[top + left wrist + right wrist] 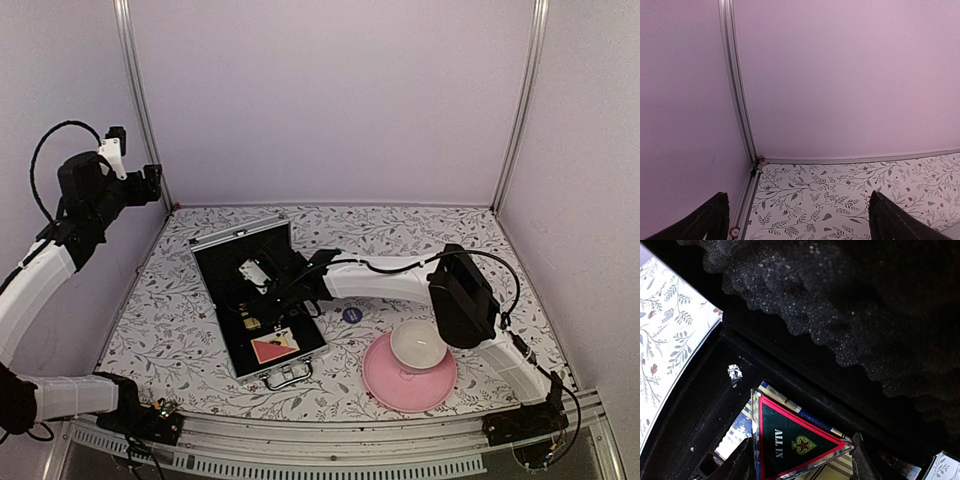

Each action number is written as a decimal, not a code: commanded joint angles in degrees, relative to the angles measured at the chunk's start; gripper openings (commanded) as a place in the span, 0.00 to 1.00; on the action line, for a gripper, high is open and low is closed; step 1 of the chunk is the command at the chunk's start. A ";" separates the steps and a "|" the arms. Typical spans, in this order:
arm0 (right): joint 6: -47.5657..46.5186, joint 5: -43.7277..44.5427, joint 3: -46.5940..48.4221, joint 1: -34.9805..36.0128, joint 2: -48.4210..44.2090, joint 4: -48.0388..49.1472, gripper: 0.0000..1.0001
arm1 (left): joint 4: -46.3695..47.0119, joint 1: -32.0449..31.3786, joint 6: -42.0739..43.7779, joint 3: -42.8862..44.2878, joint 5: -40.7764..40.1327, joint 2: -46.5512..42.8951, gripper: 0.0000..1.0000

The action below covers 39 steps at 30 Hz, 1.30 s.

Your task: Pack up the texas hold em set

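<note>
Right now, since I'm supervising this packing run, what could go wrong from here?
1. The right tool seems to pinch the green, red-edged "ALL IN" triangle inside the briefcase, close to a compartment wall. Released off-line, it may sit proud and block the lid.
2. The blue disc lies on the table beside the right forearm. A sweep could knock it away.
3. The right elbow hangs next to the white bowl on the pink plate. Pulling back might bump it.

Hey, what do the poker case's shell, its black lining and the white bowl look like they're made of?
The case shell looks like silvery metal, likely aluminium, judging by its bright rim. The black lining is egg-crate foam, bumpy and matte. The white bowl is smooth with a slight sheen, so it could be ceramic or plastic, and I cannot tell which.
</note>
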 commanded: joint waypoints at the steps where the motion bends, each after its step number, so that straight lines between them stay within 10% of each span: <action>1: -1.27 1.57 1.37 0.05 2.42 0.71 0.58 | 1.35 0.51 0.33 -0.33 0.09 0.25 0.97; 39: -0.87 -2.12 0.99 0.05 -2.59 0.45 0.86 | 1.36 0.36 0.22 -0.33 0.69 0.65 0.97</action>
